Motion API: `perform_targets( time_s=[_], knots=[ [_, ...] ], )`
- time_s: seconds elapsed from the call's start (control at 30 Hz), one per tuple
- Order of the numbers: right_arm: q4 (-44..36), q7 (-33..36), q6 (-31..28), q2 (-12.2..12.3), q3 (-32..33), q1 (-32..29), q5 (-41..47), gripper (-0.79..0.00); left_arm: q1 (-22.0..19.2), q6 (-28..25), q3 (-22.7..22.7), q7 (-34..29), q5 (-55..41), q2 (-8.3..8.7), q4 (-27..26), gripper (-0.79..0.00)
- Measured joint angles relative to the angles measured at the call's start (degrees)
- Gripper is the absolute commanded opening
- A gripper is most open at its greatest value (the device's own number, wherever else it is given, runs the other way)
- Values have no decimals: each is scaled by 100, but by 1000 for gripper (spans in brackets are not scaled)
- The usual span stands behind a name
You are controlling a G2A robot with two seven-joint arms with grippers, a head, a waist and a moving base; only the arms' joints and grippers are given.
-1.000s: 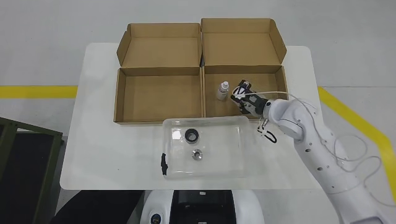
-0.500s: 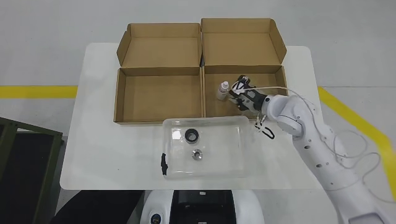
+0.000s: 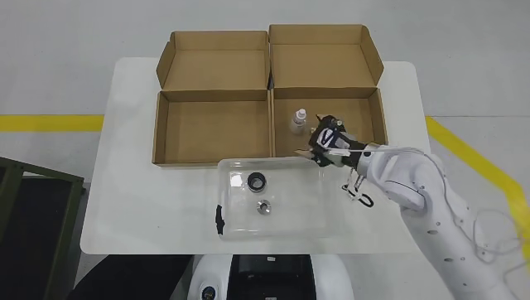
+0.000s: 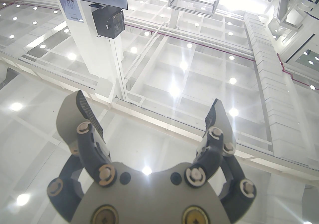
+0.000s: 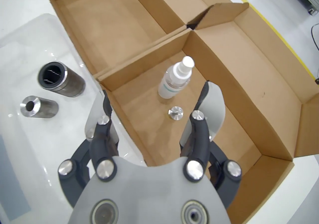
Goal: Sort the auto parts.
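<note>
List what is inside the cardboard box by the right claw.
In the box, a spray bottle stands upright with a small metal knob beside it. The open right claw hides part of the floor.

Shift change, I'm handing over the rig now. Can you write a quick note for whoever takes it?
Right gripper: fingers open, holding nothing, above the right box at its edge nearest the tray.
Left gripper: fingers open, holding nothing, pointed at the ceiling.
Done: spray bottle, upright, and small metal disc sit in the right box.
Left: dark cylinder and lighter cylinder in the tray, not yet sorted.
</note>
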Motion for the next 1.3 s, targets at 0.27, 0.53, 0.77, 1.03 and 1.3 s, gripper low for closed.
perform_targets(
  time_s=[0.27,0.53,0.77,1.03,1.3],
  knots=[
    [-796,-59,-304,10,-380,-413,-180,-55,0,0,0,0,0,0,0,0],
    [-743,-23,-302,-69,-1125,-441,-397,-46,0,0,0,0,0,0,0,0],
    [-559,233,-365,-89,-1427,-393,-779,-58,0,0,0,0,0,0,0,0],
    [-328,525,-494,-87,-1496,-316,-783,-126,0,0,0,0,0,0,0,0],
    [15,596,-665,-135,-1729,-113,-646,-175,0,0,0,0,0,0,0,0]
  ],
)
